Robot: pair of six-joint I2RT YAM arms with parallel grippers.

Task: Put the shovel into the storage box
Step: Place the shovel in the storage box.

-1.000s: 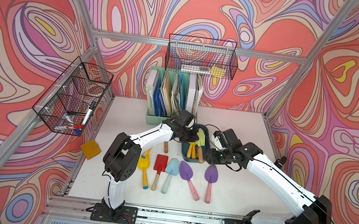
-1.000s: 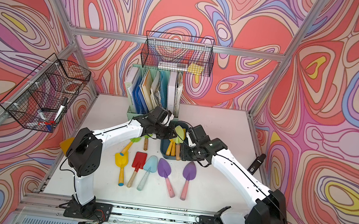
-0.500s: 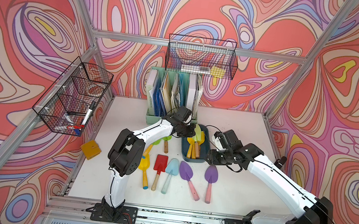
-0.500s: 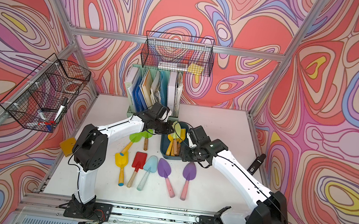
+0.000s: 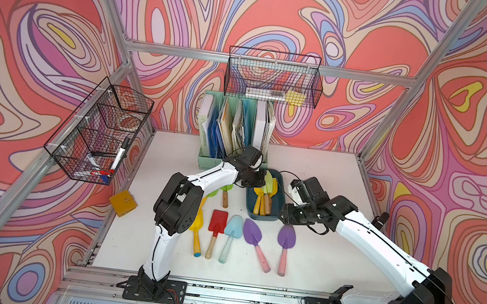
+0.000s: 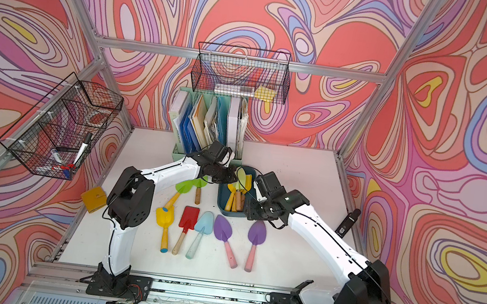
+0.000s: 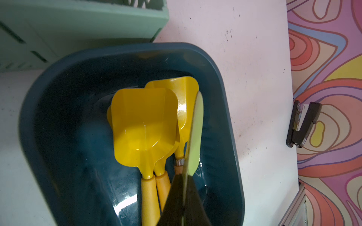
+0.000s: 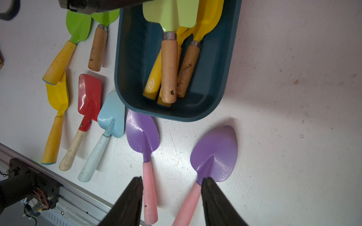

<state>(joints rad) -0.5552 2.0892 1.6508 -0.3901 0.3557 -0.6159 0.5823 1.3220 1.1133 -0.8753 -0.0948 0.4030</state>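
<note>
The left gripper (image 7: 184,177) is pinched tight on the blade of the pale green metal shovel with a wooden handle (image 8: 169,68), which lies atop yellow shovels (image 7: 145,121) inside the shallow dark teal plastic storage box (image 5: 279,203) at the centre of the white table (image 5: 327,186). The right gripper (image 8: 172,178), half spread and empty, hovers at the box's 5 o'clock over two purple pink-handled shovels (image 8: 215,152). Cursive lettering on one yellow handle (image 8: 150,86) is unreadable.

The left arm (image 5: 214,173) and right arm (image 5: 383,248) share glossy white links, bulky black joint housings and thin black cables; black base plates (image 5: 177,289) are bolted down, perhaps with red wiring.
</note>
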